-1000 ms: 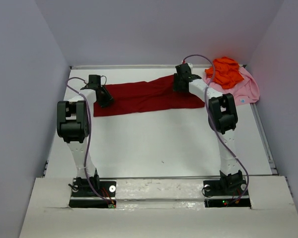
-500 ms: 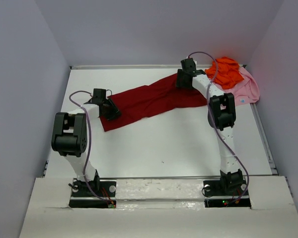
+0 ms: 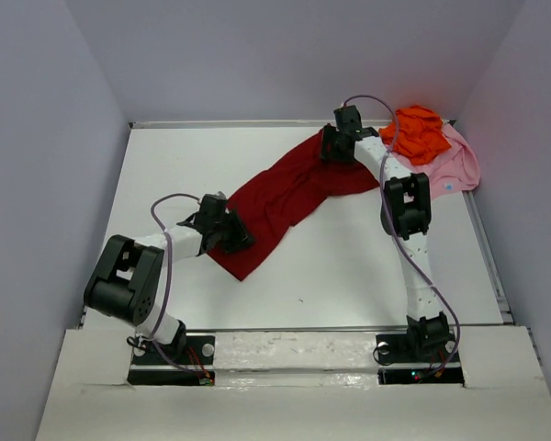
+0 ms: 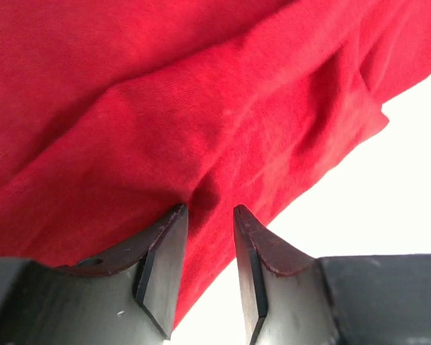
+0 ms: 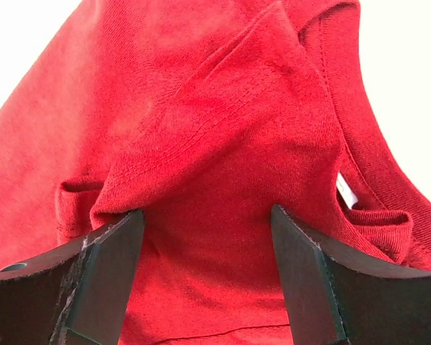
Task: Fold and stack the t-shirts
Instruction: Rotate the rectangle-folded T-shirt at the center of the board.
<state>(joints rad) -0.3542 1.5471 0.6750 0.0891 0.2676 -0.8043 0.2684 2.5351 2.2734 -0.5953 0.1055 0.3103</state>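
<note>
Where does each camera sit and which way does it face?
Top external: above and behind the arm bases, facing down and forward over the table; both arms show whole, plus dark red t-shirt, orange t-shirt, pink t-shirt.
Left wrist: on the left arm, facing past the left end effector at the shirt's edge; only its two fingers show.
Right wrist: on the right arm, facing past the right end effector at the collar end; only its two fingers show.
Shared: all three see the dark red t-shirt.
</note>
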